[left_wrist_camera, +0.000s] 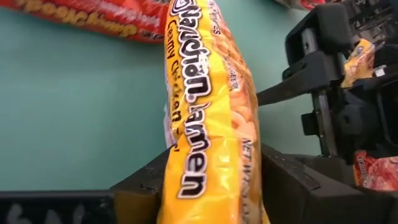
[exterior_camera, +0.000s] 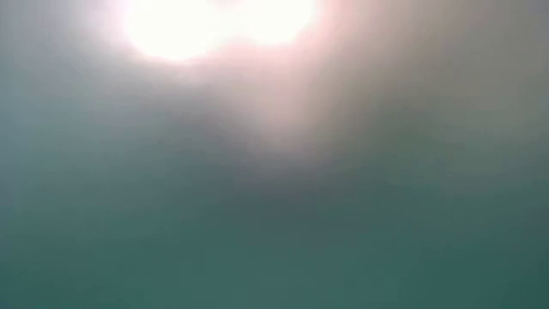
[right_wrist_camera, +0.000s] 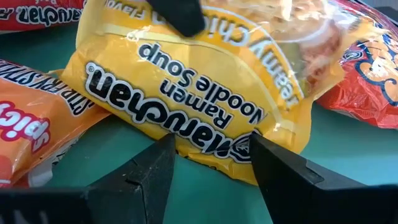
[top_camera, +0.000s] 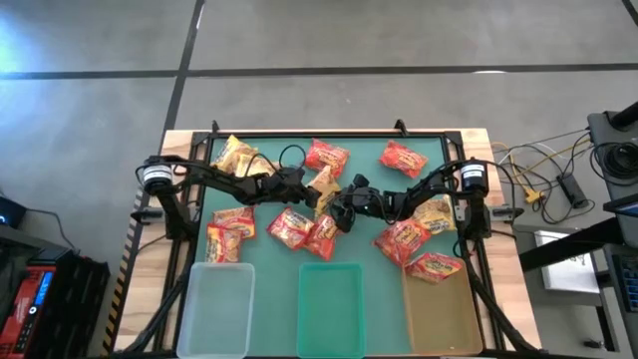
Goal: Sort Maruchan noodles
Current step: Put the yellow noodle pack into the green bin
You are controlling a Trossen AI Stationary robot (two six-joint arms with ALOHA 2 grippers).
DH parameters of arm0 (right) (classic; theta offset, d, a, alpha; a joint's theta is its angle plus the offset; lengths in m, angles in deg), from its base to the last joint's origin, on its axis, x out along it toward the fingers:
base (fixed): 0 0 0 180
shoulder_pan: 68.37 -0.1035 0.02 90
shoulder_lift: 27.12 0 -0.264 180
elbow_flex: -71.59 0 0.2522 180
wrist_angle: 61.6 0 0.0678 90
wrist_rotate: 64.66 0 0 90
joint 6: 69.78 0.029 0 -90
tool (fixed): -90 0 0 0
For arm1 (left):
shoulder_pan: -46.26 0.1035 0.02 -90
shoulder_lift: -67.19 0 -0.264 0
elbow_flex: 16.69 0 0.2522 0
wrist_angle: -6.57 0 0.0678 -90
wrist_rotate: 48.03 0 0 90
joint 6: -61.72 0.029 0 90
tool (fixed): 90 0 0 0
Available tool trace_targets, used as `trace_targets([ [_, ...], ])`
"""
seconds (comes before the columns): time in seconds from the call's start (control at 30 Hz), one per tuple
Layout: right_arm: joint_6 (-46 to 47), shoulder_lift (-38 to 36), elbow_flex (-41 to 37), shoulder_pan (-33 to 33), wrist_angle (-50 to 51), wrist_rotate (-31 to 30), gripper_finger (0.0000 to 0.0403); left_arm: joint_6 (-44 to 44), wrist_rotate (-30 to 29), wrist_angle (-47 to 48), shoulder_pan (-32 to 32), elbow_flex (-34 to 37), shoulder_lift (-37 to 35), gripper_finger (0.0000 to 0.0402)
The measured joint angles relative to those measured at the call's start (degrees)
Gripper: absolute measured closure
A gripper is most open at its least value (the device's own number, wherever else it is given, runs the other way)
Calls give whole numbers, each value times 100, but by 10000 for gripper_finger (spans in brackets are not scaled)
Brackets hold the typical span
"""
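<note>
High view shows the green tabletop point(top_camera: 269, 170) strewn with noodle packets point(top_camera: 326, 157), red and yellow, scattered loosely across its middle and both sides. Both arms reach inward and meet near the centre, where a yellow packet point(top_camera: 324, 185) stands on edge between them.

Left wrist view has the left hand point(left_wrist_camera: 211, 186) gripping that yellow packet point(left_wrist_camera: 208, 118) between its fingers point(left_wrist_camera: 140, 186), the packet upright and filling the middle of the picture. A red packet point(left_wrist_camera: 93, 15) lies flat on the green surface beyond it, and the other arm's dark hardware stands close on the far side.

Right wrist view shows the right hand point(right_wrist_camera: 208, 171) with its fingers point(right_wrist_camera: 152, 168) spread, set just at the edge of the same yellow packet point(right_wrist_camera: 199, 81) and not closed on it. A dark fingertip of the other hand presses the packet's far edge. An orange packet point(right_wrist_camera: 31, 134) and a red one point(right_wrist_camera: 367, 68) crowd in on either side, both touching the yellow one.

Three trays lie along the near edge of the tabletop: a clear tray point(top_camera: 215, 304) and a green tray point(top_camera: 331, 304), both with nothing in them, and a tan tray point(top_camera: 439, 319) with one red packet point(top_camera: 435, 265) lying over its far rim.

Low view is a blur of green and glare; nothing can be made out there. Several packets near the right arm are partly covered by it.
</note>
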Motion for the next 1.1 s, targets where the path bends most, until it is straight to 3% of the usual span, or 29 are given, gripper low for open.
trace_targets([
  [0.2,214,-195,0,2,293,396,202,279,-1,47,0,-163,-4,276],
  [0.37,295,-888,-2,-35,1322,653,202,415,19,41,-8,-187,-56,278],
  [0.77,475,-2602,-2,-314,3408,574,202,624,-151,-39,-37,-189,-386,277],
  [1.1,604,-2931,-11,-317,4044,544,202,867,-96,69,-438,-189,-1019,277],
])
